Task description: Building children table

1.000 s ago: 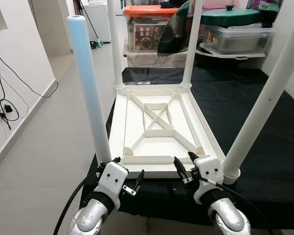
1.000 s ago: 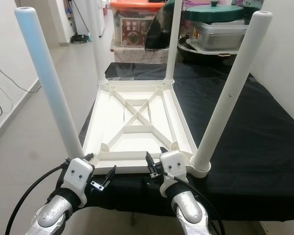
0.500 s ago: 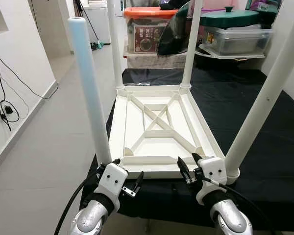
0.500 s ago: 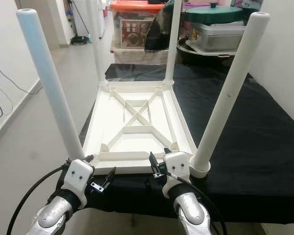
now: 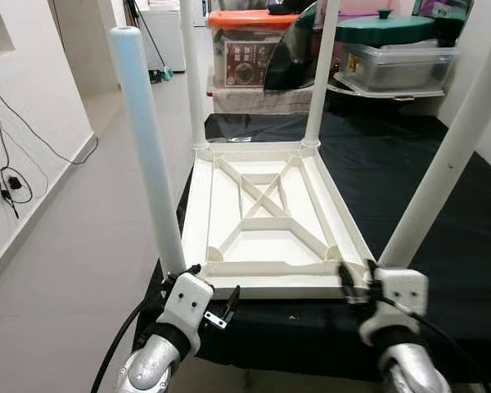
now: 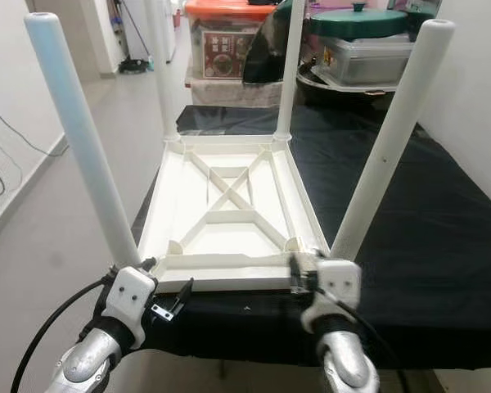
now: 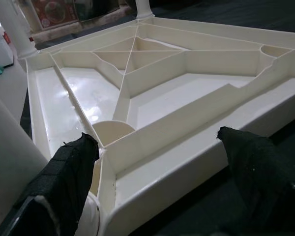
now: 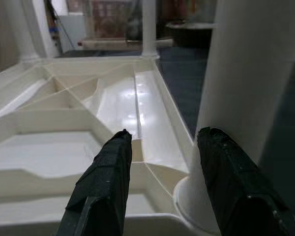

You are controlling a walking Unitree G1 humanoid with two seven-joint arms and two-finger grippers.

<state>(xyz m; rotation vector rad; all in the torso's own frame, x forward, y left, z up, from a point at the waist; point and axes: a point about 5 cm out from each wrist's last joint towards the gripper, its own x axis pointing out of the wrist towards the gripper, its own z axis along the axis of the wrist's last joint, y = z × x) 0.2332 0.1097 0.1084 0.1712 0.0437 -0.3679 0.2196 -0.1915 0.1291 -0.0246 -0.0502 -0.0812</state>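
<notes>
- Left eye view: an upturned white table [image 5: 262, 217] lies on a black-covered worktop [image 5: 442, 213], four legs pointing up. The left gripper [image 5: 217, 304] sits at the table's near edge, fingers spread, just beside the near left leg [image 5: 147, 155]. The right gripper [image 5: 356, 282] is at the near right corner, by the foot of the near right leg [image 5: 446, 164]; its fingers are blurred here.
- Right eye view: beyond the far legs stand an orange-lidded box [image 6: 229, 41] and a green-lidded pot [image 6: 360, 20] on clear tubs. A cable [image 6: 8, 123] trails along the wall and floor to the left.
- Left wrist view: the fingers [image 7: 69, 172] stand wide apart, straddling the table's near rim and ribbed underside, gripping nothing.
- Right wrist view: the fingers [image 8: 108, 182] are parted around the corner rim; the near right leg stands just beyond the outer finger and blocks that side.
</notes>
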